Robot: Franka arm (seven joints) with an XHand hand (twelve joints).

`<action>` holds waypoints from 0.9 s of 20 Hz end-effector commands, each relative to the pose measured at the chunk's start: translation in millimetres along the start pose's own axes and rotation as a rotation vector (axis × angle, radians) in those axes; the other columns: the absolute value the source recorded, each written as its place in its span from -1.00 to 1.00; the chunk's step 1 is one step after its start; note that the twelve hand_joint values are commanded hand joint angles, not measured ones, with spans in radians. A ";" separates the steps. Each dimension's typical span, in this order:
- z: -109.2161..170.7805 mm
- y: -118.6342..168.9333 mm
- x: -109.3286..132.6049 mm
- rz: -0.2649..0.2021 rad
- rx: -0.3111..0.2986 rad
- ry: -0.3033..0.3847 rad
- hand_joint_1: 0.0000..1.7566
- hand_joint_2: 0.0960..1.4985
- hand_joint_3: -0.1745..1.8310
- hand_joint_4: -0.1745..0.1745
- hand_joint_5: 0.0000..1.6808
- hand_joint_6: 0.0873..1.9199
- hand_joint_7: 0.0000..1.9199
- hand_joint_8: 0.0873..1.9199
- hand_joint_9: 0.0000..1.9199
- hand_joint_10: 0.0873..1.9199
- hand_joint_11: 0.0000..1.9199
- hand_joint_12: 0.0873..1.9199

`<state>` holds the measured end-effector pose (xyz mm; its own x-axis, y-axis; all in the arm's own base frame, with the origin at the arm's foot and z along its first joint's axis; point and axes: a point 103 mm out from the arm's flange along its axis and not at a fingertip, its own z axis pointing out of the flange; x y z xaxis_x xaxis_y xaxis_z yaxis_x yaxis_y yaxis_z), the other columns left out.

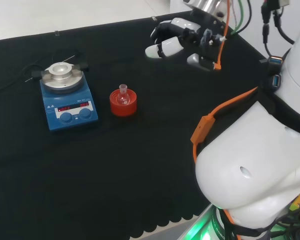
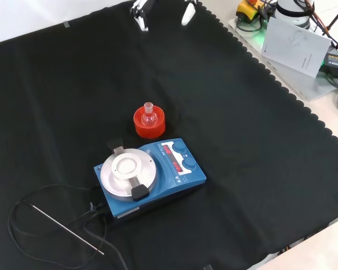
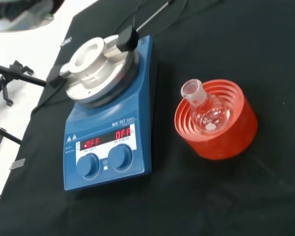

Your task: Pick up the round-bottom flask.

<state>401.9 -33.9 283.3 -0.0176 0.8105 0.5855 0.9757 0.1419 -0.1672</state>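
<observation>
In the wrist view, the flask (image 3: 205,109) holds a white pellet; head view shows the hand (image 1: 177,44) relaxed, empty.

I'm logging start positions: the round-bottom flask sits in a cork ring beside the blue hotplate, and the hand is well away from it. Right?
Not quite. The round-bottom flask sits in a red ribbed stand, not a cork ring, as the wrist view shows. It is beside the blue hotplate, and the head view shows the hand well away.

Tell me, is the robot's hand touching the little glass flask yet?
Apart. In the head view, the hand hangs well to the right of the flask, with bare black cloth between them.
</observation>
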 end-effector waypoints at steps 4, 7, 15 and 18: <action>24.4 41.9 20.8 -0.016 0.067 0.009 -0.12 -0.52 -0.02 -0.92 -0.77 -0.13 -0.61 -0.01 -0.61 0.00 -0.91 0.57; 28.9 48.6 21.1 -0.023 0.092 0.024 -0.12 -0.52 -0.02 -0.92 -0.77 -0.13 -0.62 -0.01 -0.62 0.00 -0.92 0.57; 40.0 62.9 20.4 -0.051 0.114 0.060 -0.11 -0.52 -0.02 -0.91 -0.78 -0.14 -0.62 -0.01 -0.63 0.00 -0.94 0.58; 43.0 73.8 24.0 -0.065 0.114 0.053 -0.11 -0.52 -0.02 -0.91 -0.78 -0.14 -0.62 -0.01 -0.63 0.00 -0.94 0.58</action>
<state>444.4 7.4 260.1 -0.0447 0.7921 0.6088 0.9475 0.2268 -0.2255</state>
